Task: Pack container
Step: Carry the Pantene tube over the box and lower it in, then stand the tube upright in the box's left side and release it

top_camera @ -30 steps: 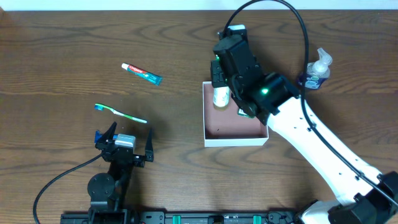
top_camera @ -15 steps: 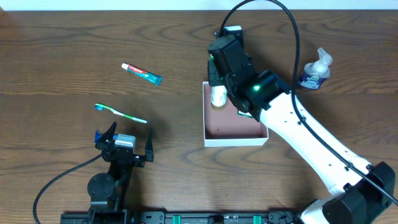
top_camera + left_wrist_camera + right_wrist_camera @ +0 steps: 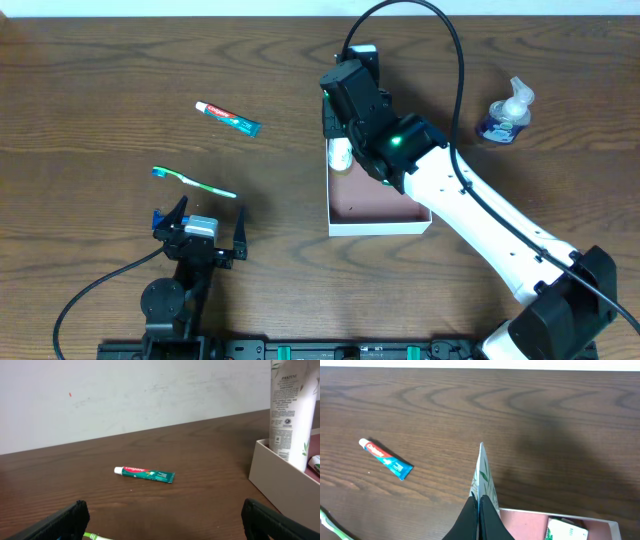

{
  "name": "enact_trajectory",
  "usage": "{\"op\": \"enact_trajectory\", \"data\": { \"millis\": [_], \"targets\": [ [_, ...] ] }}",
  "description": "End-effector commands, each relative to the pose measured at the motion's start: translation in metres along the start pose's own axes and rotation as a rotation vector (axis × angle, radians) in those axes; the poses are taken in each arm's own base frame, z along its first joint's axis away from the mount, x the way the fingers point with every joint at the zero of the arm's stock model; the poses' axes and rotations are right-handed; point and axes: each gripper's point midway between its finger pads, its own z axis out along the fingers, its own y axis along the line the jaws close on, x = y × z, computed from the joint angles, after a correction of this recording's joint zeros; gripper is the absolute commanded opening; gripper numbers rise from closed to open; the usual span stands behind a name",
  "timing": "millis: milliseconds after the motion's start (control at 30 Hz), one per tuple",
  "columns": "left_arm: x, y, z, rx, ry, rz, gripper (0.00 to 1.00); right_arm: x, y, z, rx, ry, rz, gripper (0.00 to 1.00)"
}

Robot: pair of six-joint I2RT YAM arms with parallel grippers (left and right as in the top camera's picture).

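right gripper (image 3: 479,507) clamped shut on white pantene tube (image 3: 290,415), upright, lower end inside container (image 3: 378,226) far-left corner. left gripper (image 3: 165,515) wide open, empty, near toothbrush (image 3: 193,181).

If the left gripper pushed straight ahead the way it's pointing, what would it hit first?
Probably nothing; it would pass above the toothbrush, lying crosswise just ahead of the open left gripper; the toothpaste lies farther on.
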Motion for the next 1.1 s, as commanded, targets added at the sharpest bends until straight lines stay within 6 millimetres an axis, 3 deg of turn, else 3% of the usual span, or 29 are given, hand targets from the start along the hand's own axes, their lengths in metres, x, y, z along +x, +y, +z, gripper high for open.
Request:
{"op": "enact_trajectory", "data": {
  "millis": [0,267,1067],
  "targets": [
    [0.015,-0.002,0.001,0.011,0.044,-0.016,0.98,-0.012,0.005,-0.001,0.007,-0.044,0.034,0.01],
    [0.015,-0.002,0.001,0.011,0.044,-0.016,0.98,-0.005,0.011,0.012,0.006,-0.033,0.036,0.01],
    [0.015,-0.002,0.001,0.011,0.044,-0.016,0.98,-0.007,0.016,0.02,0.009,-0.061,0.044,0.04]
  ]
}}
